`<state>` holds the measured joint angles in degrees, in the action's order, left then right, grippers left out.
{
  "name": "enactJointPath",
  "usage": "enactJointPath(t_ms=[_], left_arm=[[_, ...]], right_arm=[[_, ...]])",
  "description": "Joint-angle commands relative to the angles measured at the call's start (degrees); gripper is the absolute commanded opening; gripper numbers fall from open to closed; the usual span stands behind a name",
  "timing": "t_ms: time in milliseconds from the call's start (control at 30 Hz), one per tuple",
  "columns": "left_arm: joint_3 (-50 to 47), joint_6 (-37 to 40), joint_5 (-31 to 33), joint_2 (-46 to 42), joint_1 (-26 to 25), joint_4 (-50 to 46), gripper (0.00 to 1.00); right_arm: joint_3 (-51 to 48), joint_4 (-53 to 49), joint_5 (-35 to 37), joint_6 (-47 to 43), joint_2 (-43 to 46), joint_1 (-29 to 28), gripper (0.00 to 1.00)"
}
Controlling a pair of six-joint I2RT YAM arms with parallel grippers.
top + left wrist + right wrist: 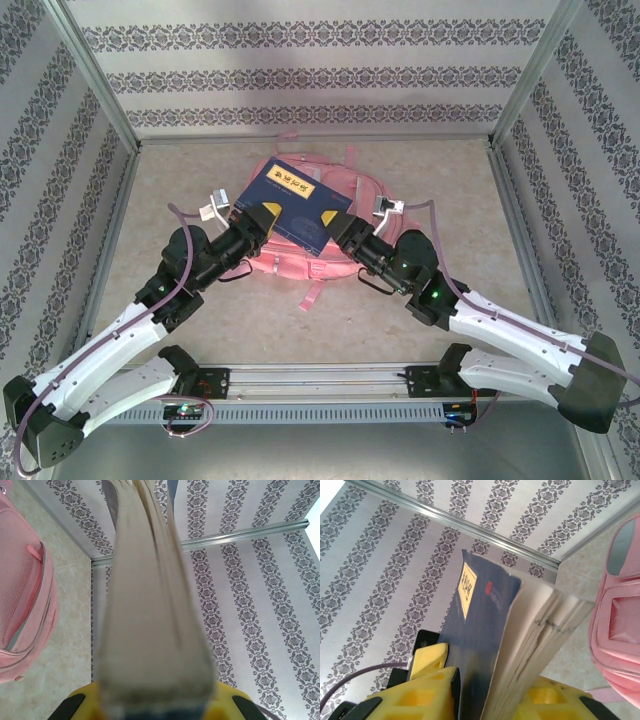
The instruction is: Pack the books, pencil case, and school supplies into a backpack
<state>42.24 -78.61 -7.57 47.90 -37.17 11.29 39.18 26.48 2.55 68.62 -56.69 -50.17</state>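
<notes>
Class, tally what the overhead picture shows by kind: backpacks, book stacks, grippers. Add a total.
Pink fabric backpack: 1
Stack of flat books, navy blue cover with yellow label on top: 1 stack; number of books unclear
Yellow-fingered grippers, left gripper and right gripper, both clamping the stack: 2
Total: 4

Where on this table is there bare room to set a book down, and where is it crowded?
Bare table lies between the backpack and the right frame, likewise on its left, and before the base rail. Crowded middle: left claw and right claw hold the books over the backpack.
</notes>
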Motion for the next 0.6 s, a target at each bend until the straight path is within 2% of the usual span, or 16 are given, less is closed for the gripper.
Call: enactJointPath(t_ms=[0, 133, 167, 233, 300, 367, 467, 567], left_arm=[[-0.9, -0.6, -0.6, 0.1, -1.4, 2.6, 0.0], [-0.8, 0.2, -0.9, 0.5, -1.5, 1.8, 0.0], [-0.6, 0.8, -1.0, 0.6, -1.5, 1.0, 0.08], [-0.3, 2.4, -0.7, 0.6, -1.5, -0.2, 0.22], [0.6, 6.1, 0.4, 0.2, -1.5, -3.8, 0.43], [2.1, 10.4, 1.8, 0.3, -1.5, -8.5, 0.57], [5.9, 18.8, 4.1, 2.0, -1.4, -15.8, 0.69], [12.3, 28.2, 4.7, 8.0, -1.4, -22.8, 0.72]], right_arm=[[2.7, 5.7, 0.7, 0.2, -1.5, 1.0, 0.25], [2.4, 7.2, 0.0, 2.0, -2.5, 1.7, 0.05], [2.0, 6.9, 0.4, 2.0, -2.0, 1.9, 0.0], [1.2, 6.2, 1.0, 1.8, -1.0, 2.4, 0.0], [-0.6, 3.0, 2.1, 0.8, 2.5, 4.1, 0.0], [-1.4, -3.7, 3.6, -2.2, 7.0, 6.1, 0.0], [-1.3, -16.3, 6.5, -7.9, 14.0, 9.4, 0.0], [-1.1, -27.7, 8.8, -12.9, 20.2, 14.1, 0.0]])
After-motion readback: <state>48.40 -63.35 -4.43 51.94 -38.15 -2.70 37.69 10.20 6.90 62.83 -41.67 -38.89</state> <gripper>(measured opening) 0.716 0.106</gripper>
